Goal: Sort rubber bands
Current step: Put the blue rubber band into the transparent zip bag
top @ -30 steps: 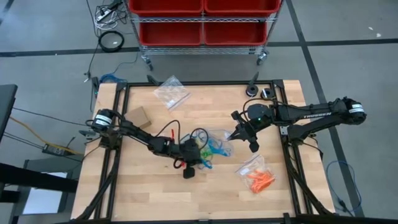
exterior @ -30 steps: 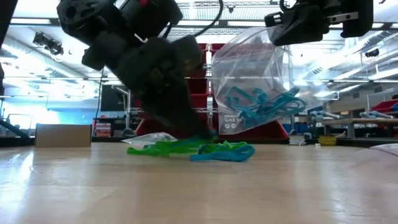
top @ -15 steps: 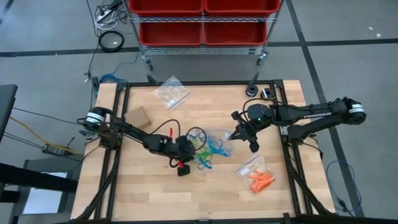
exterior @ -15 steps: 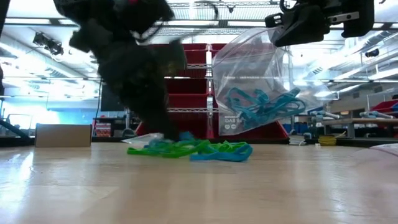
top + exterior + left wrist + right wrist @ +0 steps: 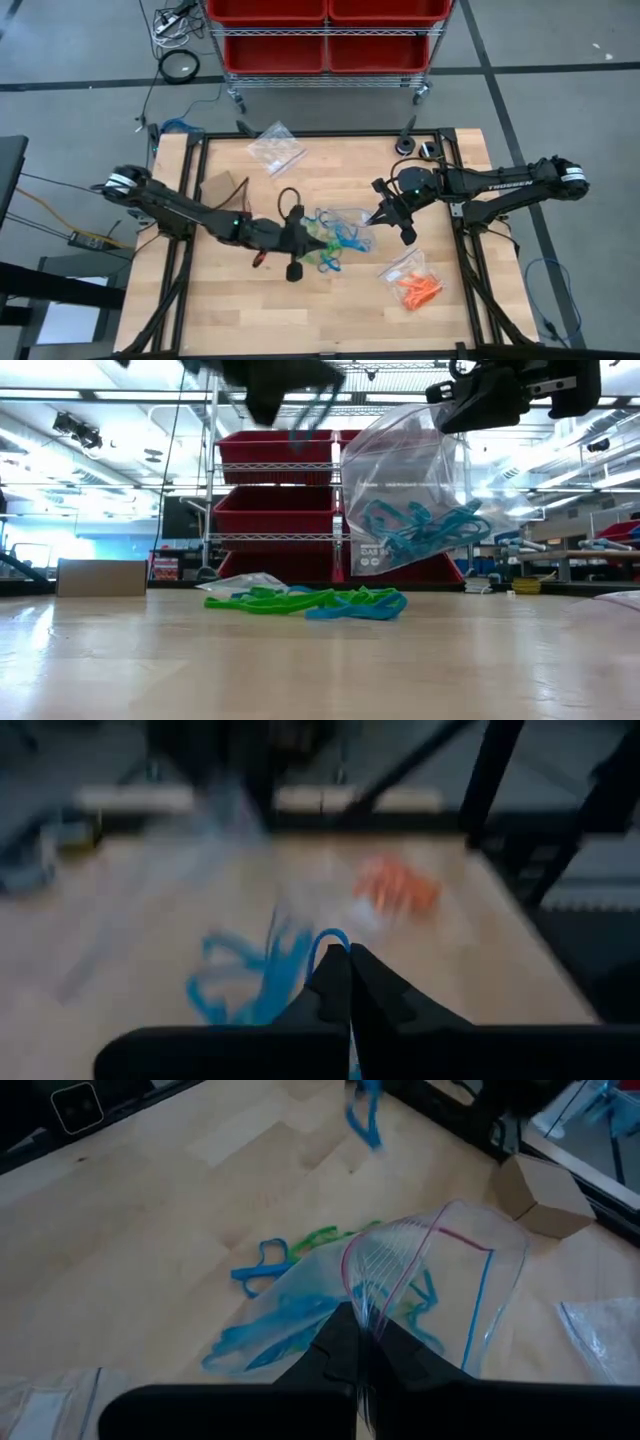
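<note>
While your right claw (image 5: 357, 1342) pinches the clear bag (image 5: 430, 1280) hanging mouth-up, your left claw (image 5: 340, 982) grips a blurred blue rubber band (image 5: 322, 942), dangling lengthwise above the desk (image 5: 250, 310).

The table (image 5: 250, 310) is pale blond wood with a plank grain, framed in black. On it lie green rubber bands (image 5: 270, 600) beside blue rubber bands (image 5: 355, 610). More blue ones show through a clear bag (image 5: 400, 500) with a red-and-blue zip line (seen in the right wrist view). At the near right, orange rubber bands (image 5: 418, 289) lie in another clear bag (image 5: 405, 265). A tan cardboard box (image 5: 222, 187) sits at the far left. Red bins (image 5: 325, 30) stand beyond the table on a wire rack. Both arms are black.
</note>
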